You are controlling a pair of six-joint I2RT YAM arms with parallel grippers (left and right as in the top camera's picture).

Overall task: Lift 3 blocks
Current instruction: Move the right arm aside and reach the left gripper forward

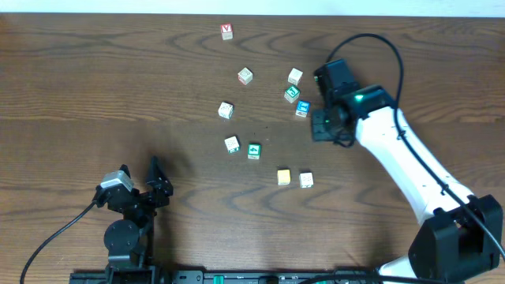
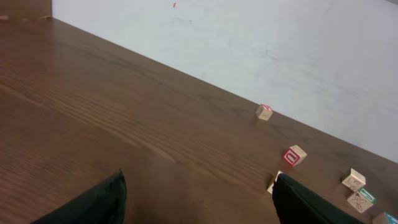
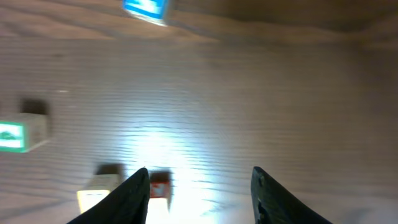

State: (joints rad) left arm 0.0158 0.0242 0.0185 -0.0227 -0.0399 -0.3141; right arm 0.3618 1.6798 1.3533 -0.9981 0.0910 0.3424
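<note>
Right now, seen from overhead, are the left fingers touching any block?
No, the left fingers stand open over bare table at the lower left, well apart from the nearest block.

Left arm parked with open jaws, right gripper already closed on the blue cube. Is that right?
Not quite. The right gripper holds nothing: the right wrist view shows its jaws apart and the blue cube lying on the table well ahead of them. The left gripper is indeed parked with open jaws.

Dark grained wood table [image 1: 95, 79], slight sheen; matt wooden yellow block [image 1: 283, 177]; glossy white plastic arm [image 1: 402, 158].
</note>
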